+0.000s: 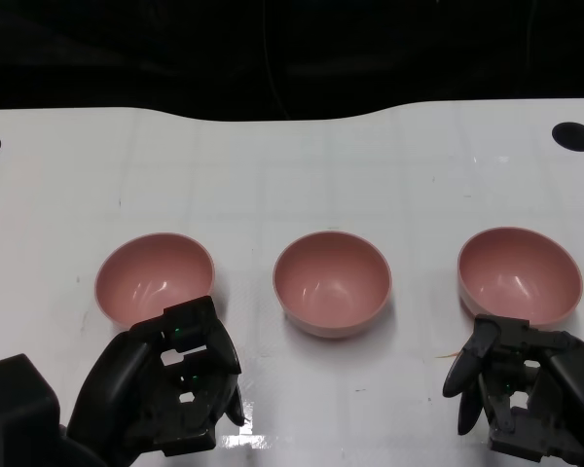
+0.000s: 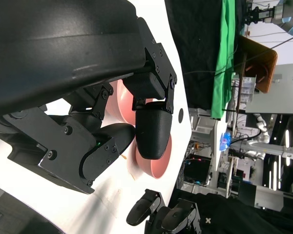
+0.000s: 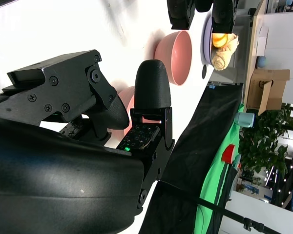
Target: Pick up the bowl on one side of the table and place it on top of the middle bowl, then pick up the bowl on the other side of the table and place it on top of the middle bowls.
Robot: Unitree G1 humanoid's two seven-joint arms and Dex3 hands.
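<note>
1. Both hands are closest to the camera, at the near edge of the white table. The left hand holds nothing; its fingers are nearly closed, just in front of the left bowl.
2. The right hand also holds nothing, and its fingers are apart. It is just in front of the right bowl; I cannot tell if it touches the rim.
3. Three pink bowls stand upright in one row, well apart from each other. The middle bowl stands between the other two, with nothing stacked on it.
4. All three bowls have nothing inside.
5. Two black round marks are on the table, one near each far corner.
</note>
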